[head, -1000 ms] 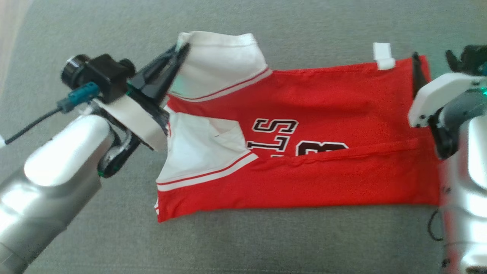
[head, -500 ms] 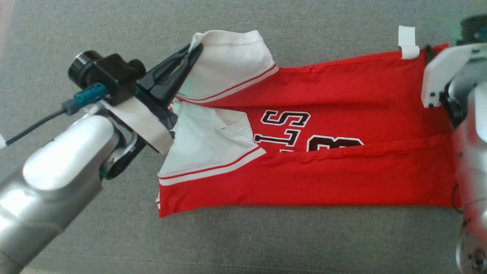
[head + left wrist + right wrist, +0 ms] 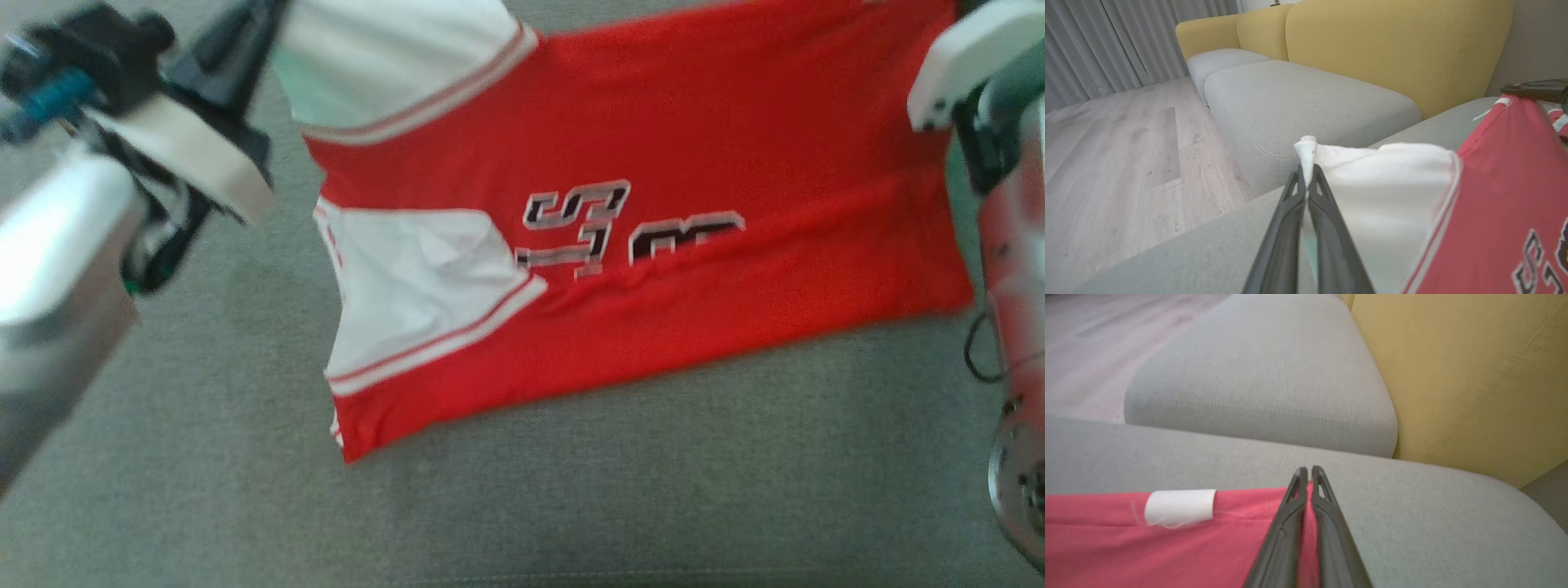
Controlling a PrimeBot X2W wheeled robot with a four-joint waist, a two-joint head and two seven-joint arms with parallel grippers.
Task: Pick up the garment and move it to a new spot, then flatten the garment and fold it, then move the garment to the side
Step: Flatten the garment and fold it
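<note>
Garment (image 3: 653, 147), a red jersey with white sleeves, lies folded lengthwise on the grey cushion (image 3: 571, 514) in the head view. Its far edge appears lifted off that cushion where the left pincer (image 3: 260, 18) meets the far sleeve.

Left wrist view: that pincer is clenched on the sleeve's edge, with cloth pinched between its fingers (image 3: 1286, 228).

Right wrist view: the right pincer (image 3: 1308, 477) is clamped on the red hem beside a white tag (image 3: 1180, 508), above the cushion.

Judgement: the fold is in hand. Carry both corners level and taut toward the cushion's near edge, and release them together.
</note>
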